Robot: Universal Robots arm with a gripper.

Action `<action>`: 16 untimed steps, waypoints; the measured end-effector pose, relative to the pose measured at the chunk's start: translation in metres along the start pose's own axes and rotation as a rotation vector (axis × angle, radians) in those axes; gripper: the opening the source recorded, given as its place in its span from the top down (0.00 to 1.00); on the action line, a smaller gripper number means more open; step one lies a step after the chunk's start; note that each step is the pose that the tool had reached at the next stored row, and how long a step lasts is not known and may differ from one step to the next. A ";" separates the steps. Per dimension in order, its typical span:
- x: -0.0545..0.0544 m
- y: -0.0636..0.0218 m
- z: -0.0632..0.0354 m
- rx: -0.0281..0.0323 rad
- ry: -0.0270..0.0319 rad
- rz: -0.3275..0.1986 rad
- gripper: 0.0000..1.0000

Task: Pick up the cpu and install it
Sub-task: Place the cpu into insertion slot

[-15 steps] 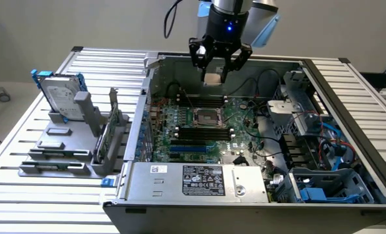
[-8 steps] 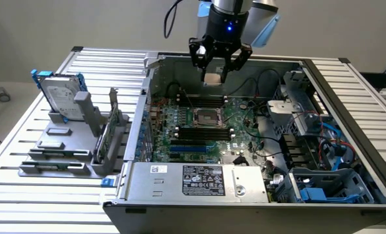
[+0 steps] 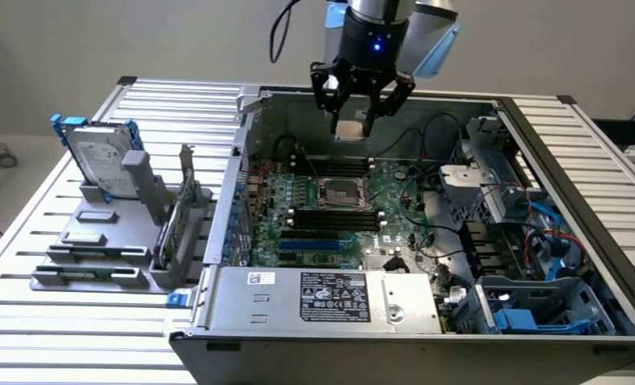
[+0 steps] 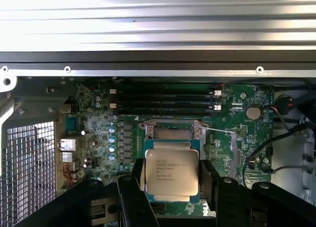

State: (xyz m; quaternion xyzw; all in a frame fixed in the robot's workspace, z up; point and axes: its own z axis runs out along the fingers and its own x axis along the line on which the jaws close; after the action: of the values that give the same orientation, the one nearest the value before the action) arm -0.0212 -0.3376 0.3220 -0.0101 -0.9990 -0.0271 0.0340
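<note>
The pincer [image 3: 356, 120] holds the cpu [image 3: 349, 129] by two opposite edges, its fingers [image 4: 132, 187] tight against the sides. The chip sits flat, printed metal top facing the wrist camera. In the exterior view it hangs in the air over the open case [image 3: 403, 353], at 12 o'clock from the socket [image 3: 339, 191] and clear of the board. The socket is bare, with black memory slots [image 3: 333, 216] at its 6 o'clock. A hard drive [image 3: 102, 160] stands at the case's 9 o'clock on the slatted surface [image 3: 574, 136].
</note>
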 end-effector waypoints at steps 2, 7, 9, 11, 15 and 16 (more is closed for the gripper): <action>0.000 0.0000 0.0002 -0.0025 -0.0020 0.036 0.45; 0.000 0.0000 0.0010 -0.0087 -0.0068 0.127 0.45; 0.000 -0.0001 0.0014 -0.0112 -0.0088 0.163 0.45; 0.000 -0.0001 0.0018 -0.0137 -0.0108 0.199 0.45; 0.000 -0.0002 0.0027 -0.0187 -0.0146 0.272 0.45; 0.000 -0.0002 0.0030 -0.0199 -0.0156 0.290 0.45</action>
State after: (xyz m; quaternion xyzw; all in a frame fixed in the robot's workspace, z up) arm -0.0213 -0.3376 0.3190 -0.1548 -0.9870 -0.0317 0.0297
